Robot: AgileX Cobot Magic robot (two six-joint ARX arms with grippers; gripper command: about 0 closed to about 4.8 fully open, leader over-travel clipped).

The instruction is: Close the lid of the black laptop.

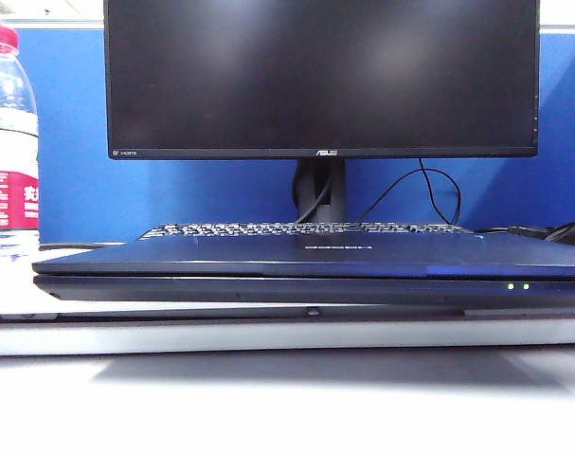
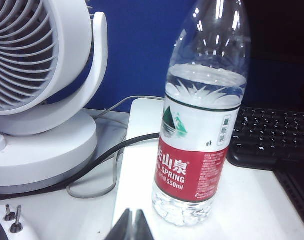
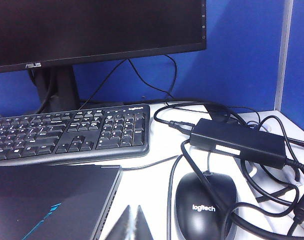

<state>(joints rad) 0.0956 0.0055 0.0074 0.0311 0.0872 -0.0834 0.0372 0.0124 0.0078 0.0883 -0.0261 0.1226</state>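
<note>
The black laptop point(image 1: 315, 284) lies flat across the table in the exterior view, two green LEDs lit on its front edge. Its lid point(image 1: 306, 254), dark navy outer shell up, lies down flat on the base. A corner of the lid point(image 3: 46, 200) shows in the right wrist view. My right gripper point(image 3: 133, 222) is shut and empty, over white desk between the laptop's corner and a mouse. My left gripper point(image 2: 132, 226) is shut and empty, over the white surface beside a water bottle. Neither gripper shows in the exterior view.
An ASUS monitor point(image 1: 320, 76) stands behind the laptop, a separate black keyboard point(image 3: 66, 132) in front of its stand. A water bottle point(image 2: 199, 125) and white fan point(image 2: 36, 95) stand at the left. A Logitech mouse point(image 3: 204, 205), power brick point(image 3: 237, 142) and cables lie at the right.
</note>
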